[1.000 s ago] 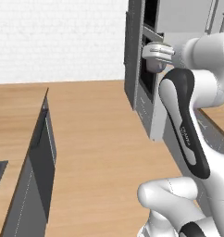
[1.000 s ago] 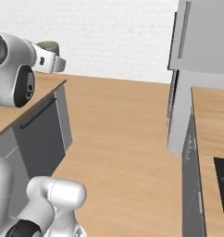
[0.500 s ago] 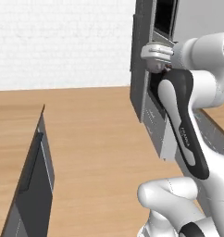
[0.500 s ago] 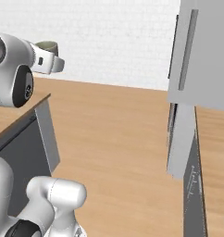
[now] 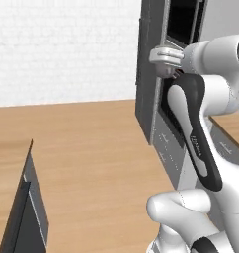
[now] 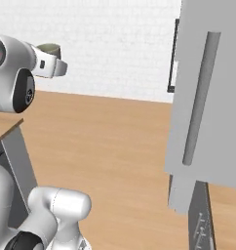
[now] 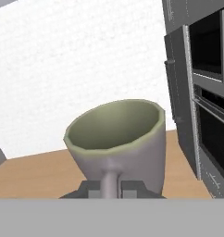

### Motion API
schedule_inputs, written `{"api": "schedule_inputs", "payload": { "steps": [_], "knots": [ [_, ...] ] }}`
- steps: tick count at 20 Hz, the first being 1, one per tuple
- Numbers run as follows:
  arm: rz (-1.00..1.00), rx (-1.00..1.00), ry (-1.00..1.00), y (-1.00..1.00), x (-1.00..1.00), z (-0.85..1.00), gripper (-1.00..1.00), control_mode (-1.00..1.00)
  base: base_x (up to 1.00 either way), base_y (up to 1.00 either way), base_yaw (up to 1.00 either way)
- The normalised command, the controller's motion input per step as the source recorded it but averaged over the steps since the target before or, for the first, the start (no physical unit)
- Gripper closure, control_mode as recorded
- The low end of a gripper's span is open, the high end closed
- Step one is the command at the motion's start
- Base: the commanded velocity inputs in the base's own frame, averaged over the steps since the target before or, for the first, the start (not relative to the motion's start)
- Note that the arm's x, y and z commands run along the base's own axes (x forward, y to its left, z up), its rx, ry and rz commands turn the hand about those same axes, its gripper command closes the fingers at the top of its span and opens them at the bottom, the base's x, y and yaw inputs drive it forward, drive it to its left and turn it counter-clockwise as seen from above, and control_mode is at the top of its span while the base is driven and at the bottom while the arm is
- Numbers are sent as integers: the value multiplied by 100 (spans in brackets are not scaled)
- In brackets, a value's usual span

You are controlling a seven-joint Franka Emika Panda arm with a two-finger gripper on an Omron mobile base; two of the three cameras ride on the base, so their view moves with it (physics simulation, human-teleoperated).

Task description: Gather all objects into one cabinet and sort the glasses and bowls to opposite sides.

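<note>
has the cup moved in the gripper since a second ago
No: the whole scene shifts, so the base moved. The cup sits at the gripper as before.

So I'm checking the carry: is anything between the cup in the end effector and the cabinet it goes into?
The end effector is shut on the cup by its handle. The cabinet isn't identifiable, so obstruction can't be judged.

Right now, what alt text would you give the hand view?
A grey cup with a pale green inside, held by its handle in the shut gripper, before a white brick wall. Dark cabinets stand right, over a wood floor.
</note>
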Motion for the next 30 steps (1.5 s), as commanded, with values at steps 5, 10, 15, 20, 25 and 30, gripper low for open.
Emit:
{"api": "schedule_inputs", "payload": {
  "steps": [5,10,15,20,25,30],
  "knots": [
    [0,0,0,0,0,0,100,100,36,3,-43],
    [0,0,0,0,0,0,100,100,28,1,-52],
    [0,0,0,0,0,0,100,100,31,0,-54],
    [0,0,0,0,0,0,100,100,31,0,-55],
    [0,0,0,0,0,0,100,100,32,0,-44],
    [0,0,0,0,0,0,100,100,26,0,-7]
  ]
}}
